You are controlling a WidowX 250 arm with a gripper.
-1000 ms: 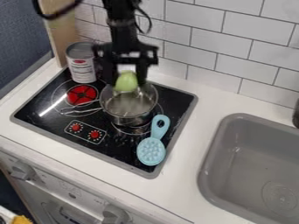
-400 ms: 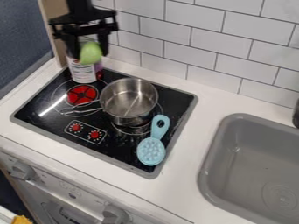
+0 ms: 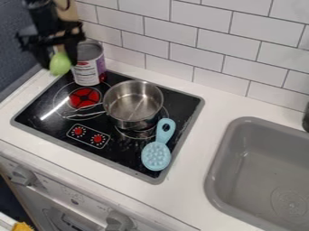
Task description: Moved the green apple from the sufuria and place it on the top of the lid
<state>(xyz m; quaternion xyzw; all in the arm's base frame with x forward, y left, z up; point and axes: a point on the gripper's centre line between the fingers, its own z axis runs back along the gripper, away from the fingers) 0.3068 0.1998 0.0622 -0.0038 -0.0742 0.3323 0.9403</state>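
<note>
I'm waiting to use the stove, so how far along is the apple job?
Lifting out looks done: the pot holds no apple. In hand: the green apple is in the pincer, left of the can in the picture. Left to do: set it on the lid and let go, since it is still gripped.

Gripper [image 3: 58, 60]: blurred. Arm [image 3: 43, 14] above it: cut off by top edge. Green apple [image 3: 59, 64], btwn fingertips: blurred, upper part partly hidden. Can [image 3: 89, 68], just R of gripper: L side partly hidden by it; small print n/legible. Far R of gripper: sink [image 3: 241, 155], dark obj. [image 3: 306, 119] cut off. Well below gripper: yellow item [image 3: 23, 226] cut off, btm edge.
</note>
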